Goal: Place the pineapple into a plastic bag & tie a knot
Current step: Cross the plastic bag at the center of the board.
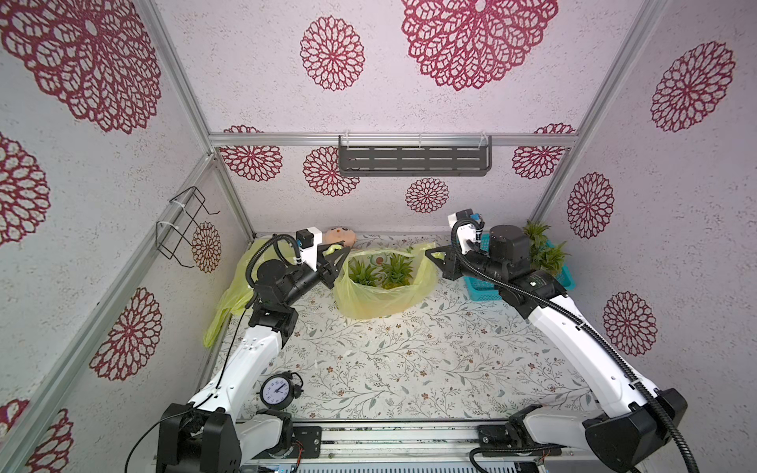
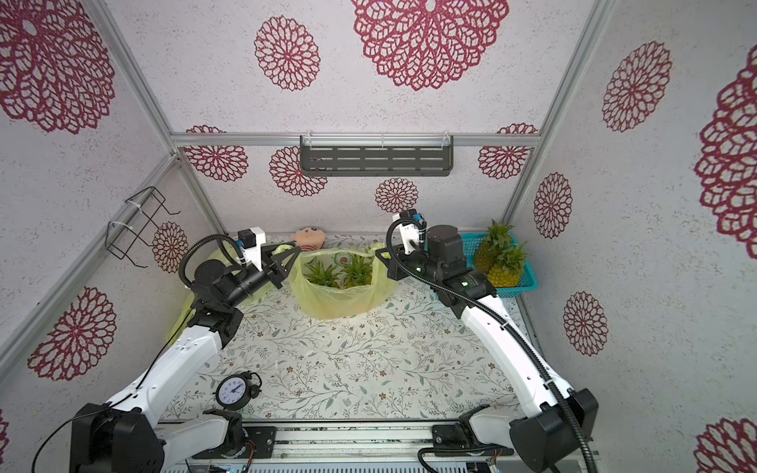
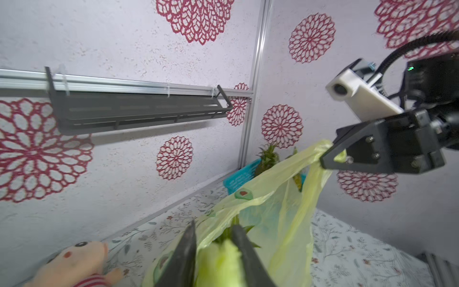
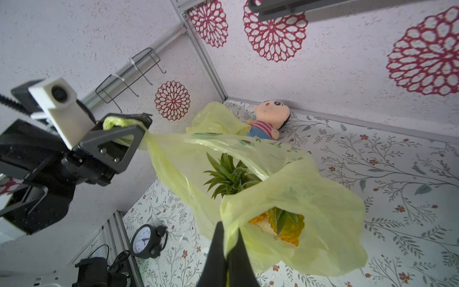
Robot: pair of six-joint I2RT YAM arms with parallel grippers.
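**A:** Nearest first: what sits in our left gripper?

**B:** The left wrist view shows crumpled yellow-green film bunched between the two dark fingers, which are clamped on one handle of the plastic bag. The right wrist view shows the same hold from outside. The handle is wadded in the triangular jaws and the film pulls taut away from them.

**A:** And our right gripper?

**B:** It is pinched tight on the opposite handle, with thin plastic folded over its tips.

**A:** Where are the pineapples?

**B:** They are between our two sets of fingers, down inside the bag. The right wrist view shows a spiky crown and a scaly orange-yellow body. Both top views show two crowns side by side, with the bag's bottom resting on the floral tablecloth.

**A:** What lies beyond them?

**B:** Just behind the left fingers a soft plush doll lies against the back wall. Loose bags slump behind our left arm. Past the right fingers a blue mesh basket holds spare pineapples. It shows plainly in a top view, while the left wrist view catches only a corner behind the film. A round alarm clock stands well apart by our bases. A slotted dark shelf hangs on the back wall.
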